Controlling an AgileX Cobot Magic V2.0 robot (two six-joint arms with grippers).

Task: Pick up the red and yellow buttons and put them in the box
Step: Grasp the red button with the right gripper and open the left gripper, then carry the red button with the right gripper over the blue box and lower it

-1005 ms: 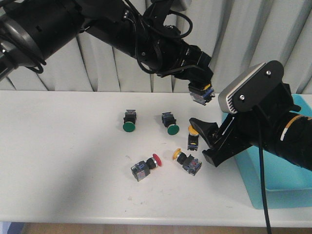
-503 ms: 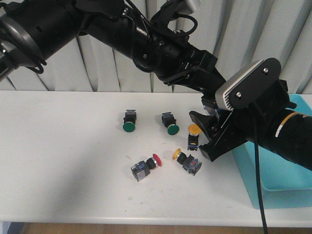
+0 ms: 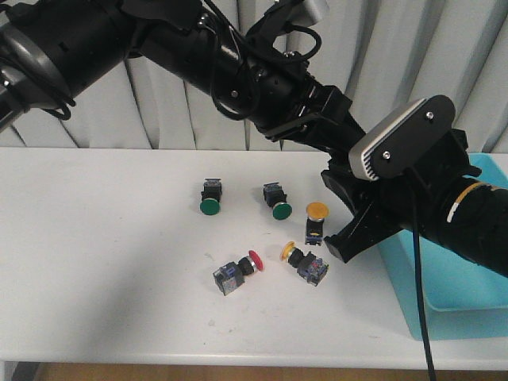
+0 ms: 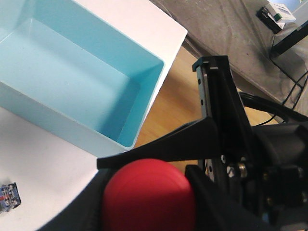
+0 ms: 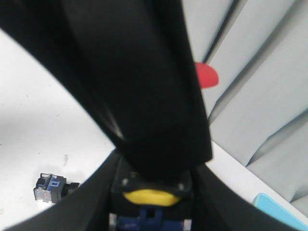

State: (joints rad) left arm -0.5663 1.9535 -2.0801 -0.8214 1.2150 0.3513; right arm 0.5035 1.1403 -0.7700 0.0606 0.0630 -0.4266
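Observation:
My left gripper (image 4: pixel 147 190) is shut on a red button (image 4: pixel 149 195). In the front view it is hidden behind my right wrist, over the table's right side. The light-blue box (image 3: pixel 444 298) stands at the right edge and also shows in the left wrist view (image 4: pixel 72 82). My right gripper (image 3: pixel 330 214) is shut on the same button, which also shows in the right wrist view (image 5: pixel 153 196). Two yellow buttons (image 3: pixel 290 252) and a second red button (image 3: pixel 255 259) lie on the table.
Two green-capped switches (image 3: pixel 209 206) (image 3: pixel 282 211) lie at mid-table. My left arm (image 3: pixel 238 71) crosses above my right gripper and fills much of the right wrist view (image 5: pixel 130 72). The held red cap (image 5: pixel 207 76) shows beside it. A curtain hangs behind the table.
My left arm has swung right and lower with the red button, which is now hidden behind my right wrist. My right gripper has shifted slightly and shut on the same button.

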